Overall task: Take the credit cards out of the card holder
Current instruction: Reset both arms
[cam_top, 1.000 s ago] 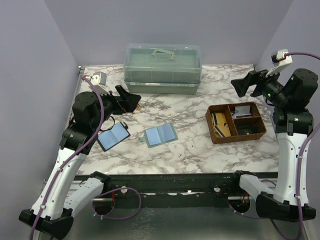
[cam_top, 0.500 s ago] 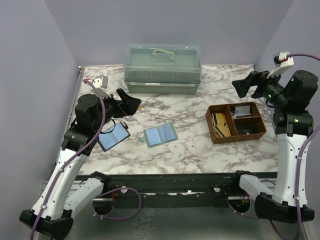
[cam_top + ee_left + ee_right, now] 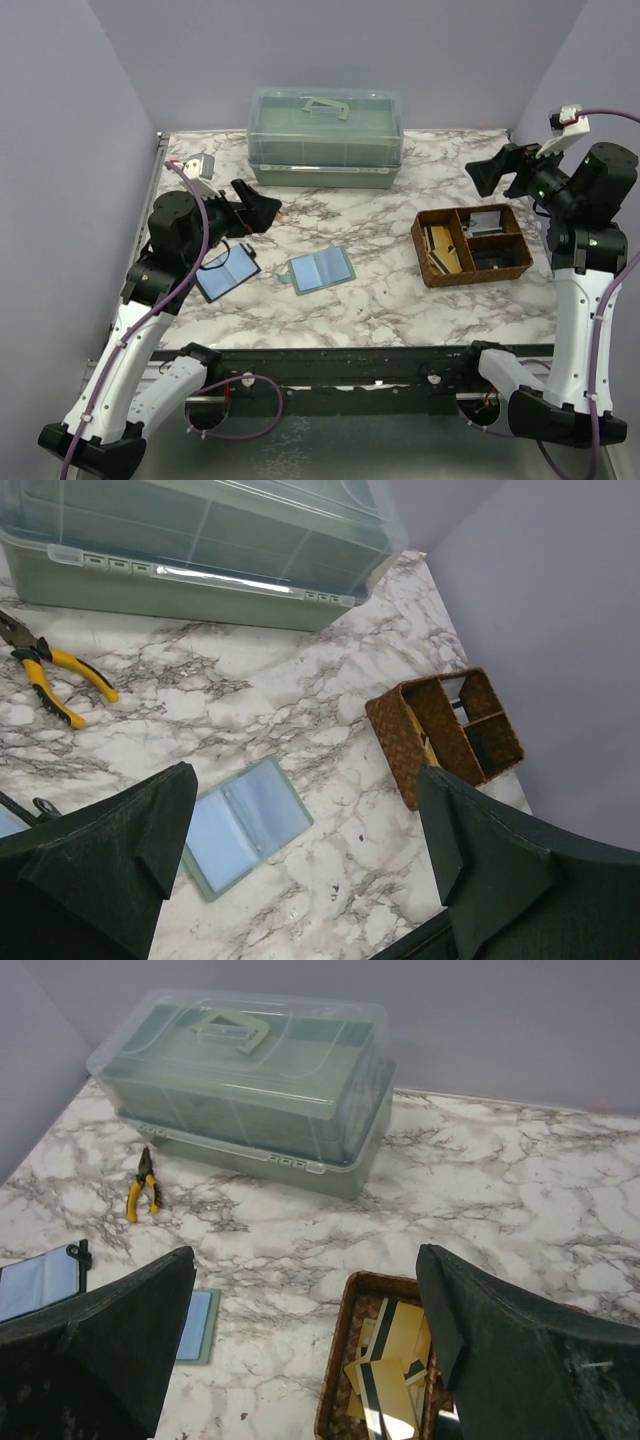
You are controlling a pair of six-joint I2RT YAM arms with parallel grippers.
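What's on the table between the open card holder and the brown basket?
Nothing. Between the card holder and the basket, only bare marble table shows, in the top and left wrist views.

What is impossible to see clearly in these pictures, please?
- Top external view: card holder is too small to tell whether its slots are full or empty.
- Right wrist view: card holder is mostly hidden behind a finger of the right gripper.
- Right wrist view: basket and the credit cards inside are cut off by the bottom edge.

Bare counter (image 3: pixel 385 295) rings the card holder (image 3: pixel 320 270); a blue panel (image 3: pixel 227 273) lies near its left, a basket (image 3: pixel 472 245) well right.
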